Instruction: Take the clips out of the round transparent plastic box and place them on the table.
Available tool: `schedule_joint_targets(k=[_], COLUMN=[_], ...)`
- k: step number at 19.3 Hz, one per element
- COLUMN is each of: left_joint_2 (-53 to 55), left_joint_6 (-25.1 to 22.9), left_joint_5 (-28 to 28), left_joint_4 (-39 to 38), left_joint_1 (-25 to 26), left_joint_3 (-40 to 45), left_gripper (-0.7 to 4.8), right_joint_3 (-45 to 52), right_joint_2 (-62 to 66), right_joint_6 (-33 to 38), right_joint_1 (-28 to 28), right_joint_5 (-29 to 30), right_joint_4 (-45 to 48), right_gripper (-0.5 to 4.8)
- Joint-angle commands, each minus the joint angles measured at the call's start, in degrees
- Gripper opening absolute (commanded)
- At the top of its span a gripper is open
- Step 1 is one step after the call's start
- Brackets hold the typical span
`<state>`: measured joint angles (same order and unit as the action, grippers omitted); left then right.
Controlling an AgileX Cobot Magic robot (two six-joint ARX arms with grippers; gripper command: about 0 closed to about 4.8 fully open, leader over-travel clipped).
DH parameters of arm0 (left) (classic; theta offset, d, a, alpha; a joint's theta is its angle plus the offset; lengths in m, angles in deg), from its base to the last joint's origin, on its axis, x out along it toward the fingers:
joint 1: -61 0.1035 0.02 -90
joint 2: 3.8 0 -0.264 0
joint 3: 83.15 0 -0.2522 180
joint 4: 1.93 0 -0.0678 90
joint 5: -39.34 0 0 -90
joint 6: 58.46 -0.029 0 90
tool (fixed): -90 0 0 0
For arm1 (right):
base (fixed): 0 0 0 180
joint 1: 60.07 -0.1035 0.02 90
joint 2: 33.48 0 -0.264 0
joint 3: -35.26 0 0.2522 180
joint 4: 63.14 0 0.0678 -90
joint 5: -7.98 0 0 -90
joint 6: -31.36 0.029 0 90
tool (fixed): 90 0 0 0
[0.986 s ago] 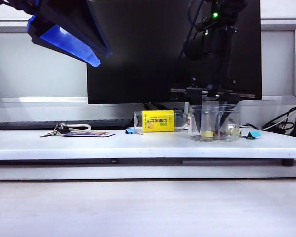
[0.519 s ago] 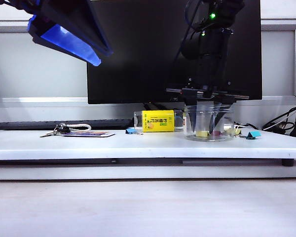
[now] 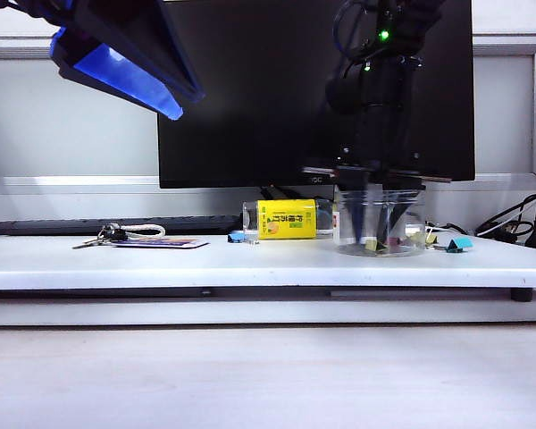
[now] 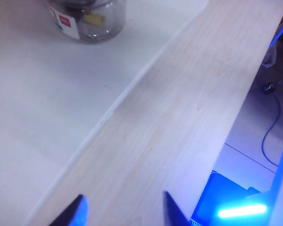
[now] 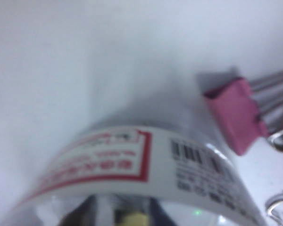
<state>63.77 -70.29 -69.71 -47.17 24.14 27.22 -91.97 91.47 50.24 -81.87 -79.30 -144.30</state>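
Right gripper (image 3: 380, 234) is down inside the box (image 3: 380, 223), a yellow clip (image 5: 130, 219) between its fingertips — grip unclear; left gripper (image 4: 124, 209), well apart, hangs open.

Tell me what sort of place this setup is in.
Most likely an office desk or lab workstation: a large dark monitor stands behind the white table, with a keyboard at its foot, keys with a card, and cables trailing off at the right.
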Motion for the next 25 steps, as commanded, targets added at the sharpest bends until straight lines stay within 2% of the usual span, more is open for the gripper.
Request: schedule_joint_targets(k=[1,6,10,17,25], left_joint_2=[-0.11,-0.11,-0.11,-0.11,-0.11], left_joint_6=[-0.17,-0.17,-0.2,-0.17,-0.17], left_joint_5=[-0.28,-0.28,-0.28,-0.31,-0.33], left_joint_4=[0.35,0.31,0.31,0.33,0.31], left_joint_1=[-0.04,-0.04,-0.04,-0.04,-0.04], left_joint_3=[-0.15,-0.15,-0.15,-0.15,-0.15], left_gripper=[2.14,2.14,2.14,2.14,2.14], right_joint_3=[0.72,0.46,0.37,0.31,0.28], right_joint_2=[0.85,0.83,0.76,0.0,-2.08], right_joint_6=[-0.61,-1.64,-4.2,-9.11,-10.67], right_joint_1=[-0.07,-0.07,-0.07,-0.04,0.04], right_joint_5=[0.39,0.37,0.13,-1.79,-2.97], right_joint_4=[-0.92,-3.89,-5.05,-7.3,-9.05], right_gripper=[1.38,1.4,1.59,1.58,1.57])
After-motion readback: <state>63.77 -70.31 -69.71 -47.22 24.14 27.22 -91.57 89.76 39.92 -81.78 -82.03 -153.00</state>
